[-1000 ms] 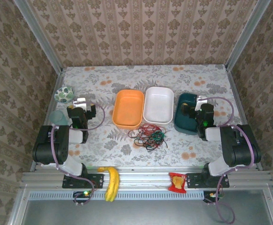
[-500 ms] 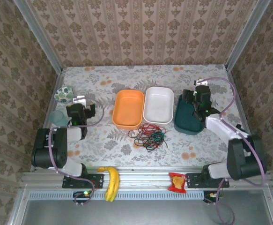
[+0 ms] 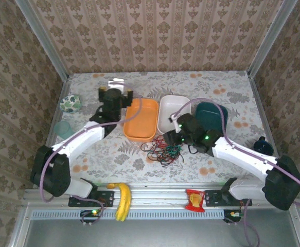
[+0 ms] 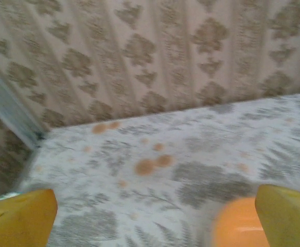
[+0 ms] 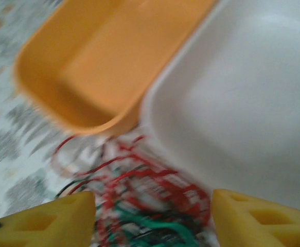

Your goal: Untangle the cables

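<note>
The cables point(image 3: 162, 149) lie in a small red, green and black tangle on the floral table, just in front of the orange and white trays. My right gripper point(image 3: 172, 136) hovers at the tangle's upper right edge. In the right wrist view its yellow fingertips point(image 5: 41, 221) stand wide apart, with the blurred cables point(image 5: 144, 206) between and below them and nothing gripped. My left gripper point(image 3: 116, 85) is stretched toward the back wall, left of the orange tray. It is open, with bare table between its yellow fingertips point(image 4: 21, 216).
An orange tray point(image 3: 141, 119), a white tray point(image 3: 173, 114) and a dark teal tray point(image 3: 211, 110) sit side by side behind the cables. A patterned bowl point(image 3: 70, 103) and a pale cup point(image 3: 63, 128) are at the left. A banana point(image 3: 121, 200) and a red packet point(image 3: 194, 199) lie on the front rail.
The left arm has stretched from its folded pose toward the back, beside the orange tray. The right arm has swung left from over the teal tray to the cables.
</note>
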